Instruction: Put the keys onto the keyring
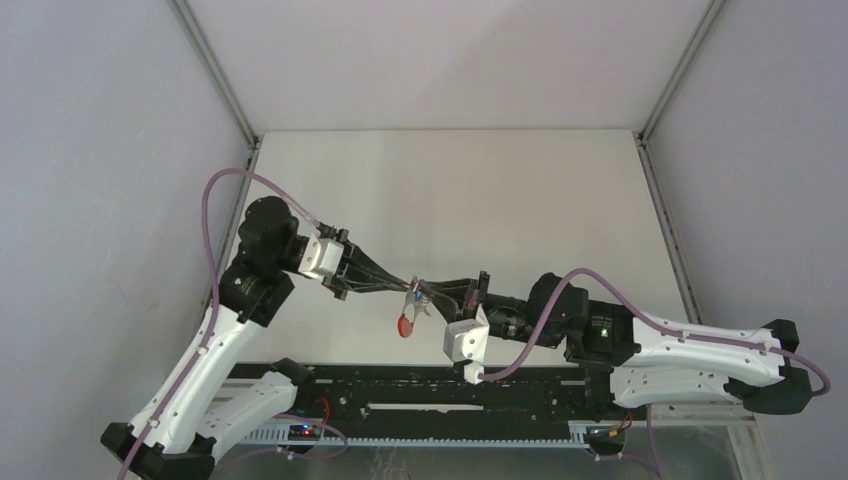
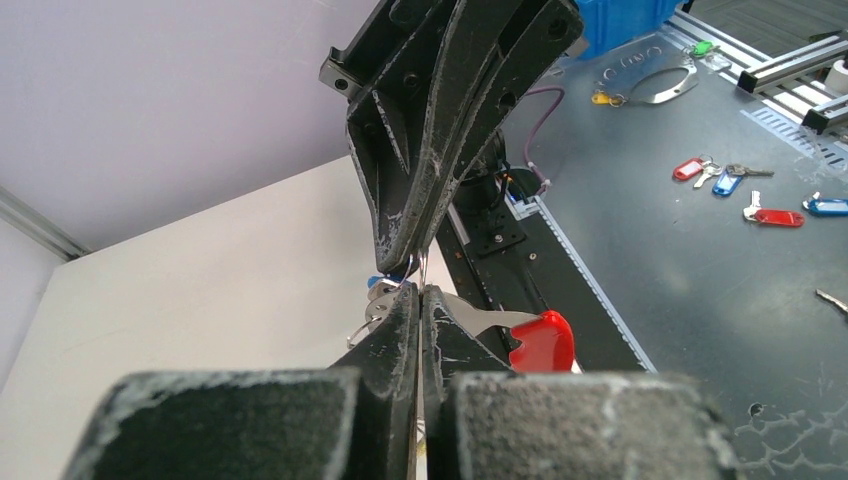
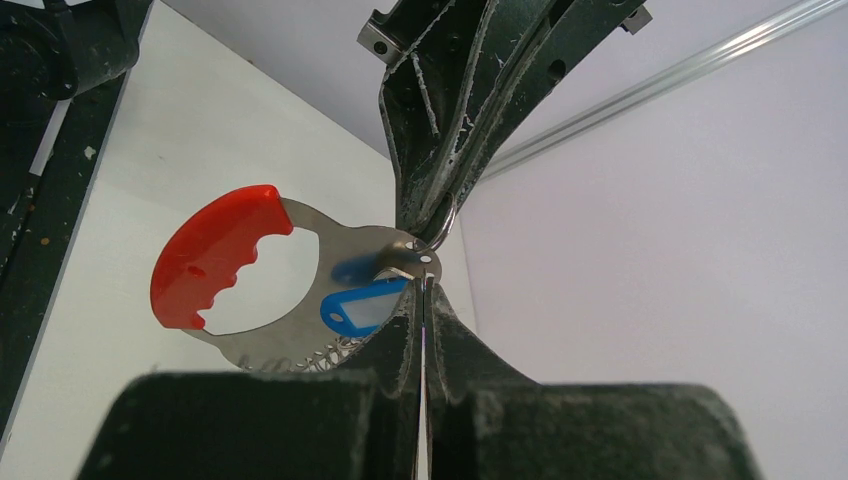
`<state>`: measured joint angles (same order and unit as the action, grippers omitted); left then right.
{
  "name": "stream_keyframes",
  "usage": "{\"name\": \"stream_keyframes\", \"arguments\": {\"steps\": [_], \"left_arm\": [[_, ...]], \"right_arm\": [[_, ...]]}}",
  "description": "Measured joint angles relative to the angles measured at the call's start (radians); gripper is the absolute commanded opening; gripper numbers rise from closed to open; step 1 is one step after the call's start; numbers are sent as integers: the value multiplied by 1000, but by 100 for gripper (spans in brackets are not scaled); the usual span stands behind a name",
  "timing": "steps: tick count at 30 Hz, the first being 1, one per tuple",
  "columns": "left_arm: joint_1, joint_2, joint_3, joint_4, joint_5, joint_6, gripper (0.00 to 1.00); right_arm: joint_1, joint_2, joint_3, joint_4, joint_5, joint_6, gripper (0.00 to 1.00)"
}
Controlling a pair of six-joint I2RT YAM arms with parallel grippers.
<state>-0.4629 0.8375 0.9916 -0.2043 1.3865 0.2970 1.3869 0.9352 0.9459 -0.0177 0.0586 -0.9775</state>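
The keyring, a curved grey metal plate with a red band and a row of wire clips, hangs in mid-air between both grippers. In the top view it dangles just below where the tips meet. My left gripper is shut on a thin wire clip at the keyring's end, and the red band shows to its right. My right gripper is shut tip to tip against it, with the blue-tagged key reaching into its jaws. The key's metal part is hidden.
The white table lies under both arms, with a black rail along its near edge. Beyond that edge, a dark bench holds loose tagged keys, another metal holder and a blue bin.
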Motion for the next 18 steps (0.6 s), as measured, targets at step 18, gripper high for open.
{"name": "stream_keyframes", "arguments": {"steps": [18], "left_arm": [[0, 0, 0, 0, -16, 19, 0]], "right_arm": [[-27, 17, 0, 2, -7, 26, 0]]}}
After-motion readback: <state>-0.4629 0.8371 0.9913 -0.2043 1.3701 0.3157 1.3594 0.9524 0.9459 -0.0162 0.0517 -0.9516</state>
